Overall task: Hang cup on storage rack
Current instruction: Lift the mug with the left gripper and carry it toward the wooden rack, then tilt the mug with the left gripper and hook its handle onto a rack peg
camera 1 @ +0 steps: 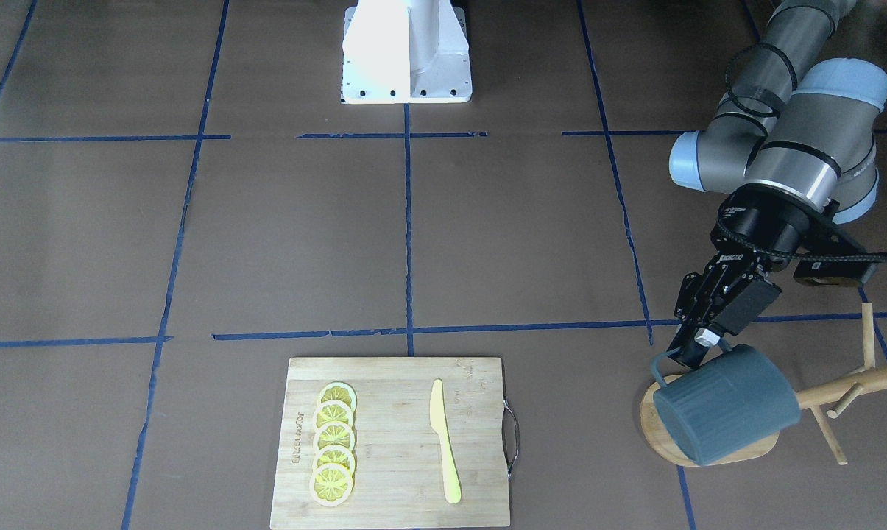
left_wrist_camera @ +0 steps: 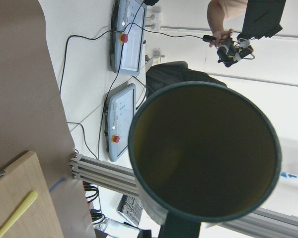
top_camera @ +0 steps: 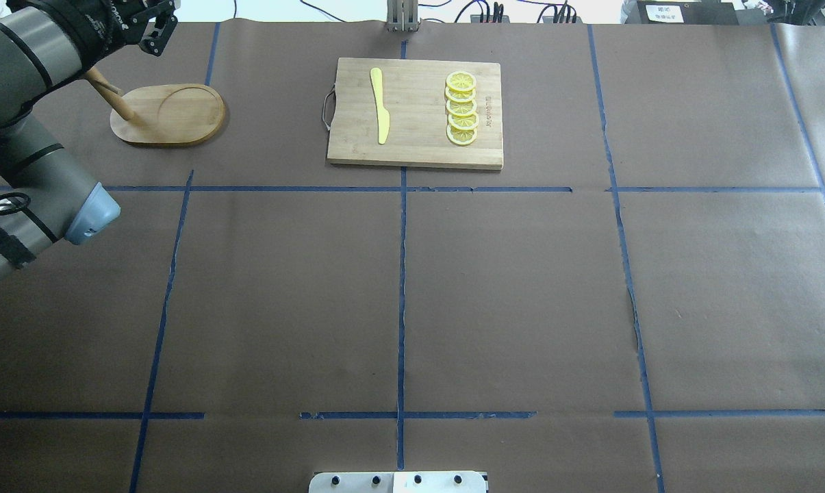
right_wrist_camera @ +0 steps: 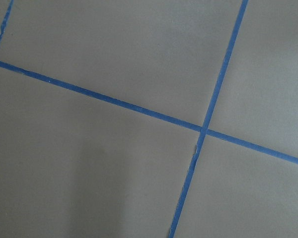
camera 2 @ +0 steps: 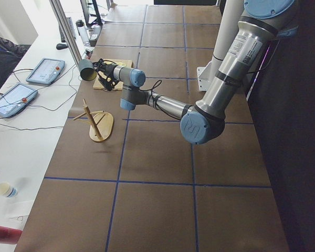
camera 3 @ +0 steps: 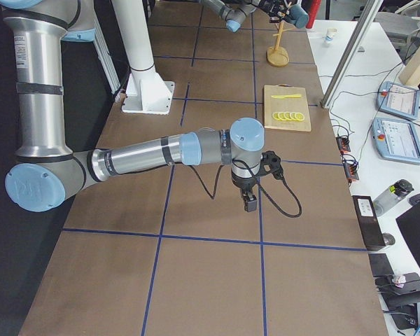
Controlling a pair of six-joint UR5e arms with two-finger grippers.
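Note:
The cup [camera 1: 723, 412] is dark blue-grey and ribbed. It hangs tilted from my left gripper [camera 1: 690, 355], which is shut on its squared handle. The cup is held in the air above the storage rack [camera 1: 840, 386], a light wooden mug tree with an oval base [top_camera: 169, 113] and thin angled pegs, and is clear of the pegs. In the exterior left view the cup [camera 2: 86, 70] is higher than the rack [camera 2: 97, 123]. The left wrist view looks into the cup's yellow inside [left_wrist_camera: 203, 153]. My right gripper [camera 3: 250, 203] points down over bare table; I cannot tell whether it is open.
A bamboo cutting board [camera 1: 391, 368] lies at the table's far middle with several lemon slices [camera 1: 334, 445] and a yellow knife [camera 1: 443, 442]. The robot base [camera 1: 406, 51] stands at the near edge. Blue tape lines cross the brown table. Tablets and cables [camera 2: 42, 71] lie beyond the far edge.

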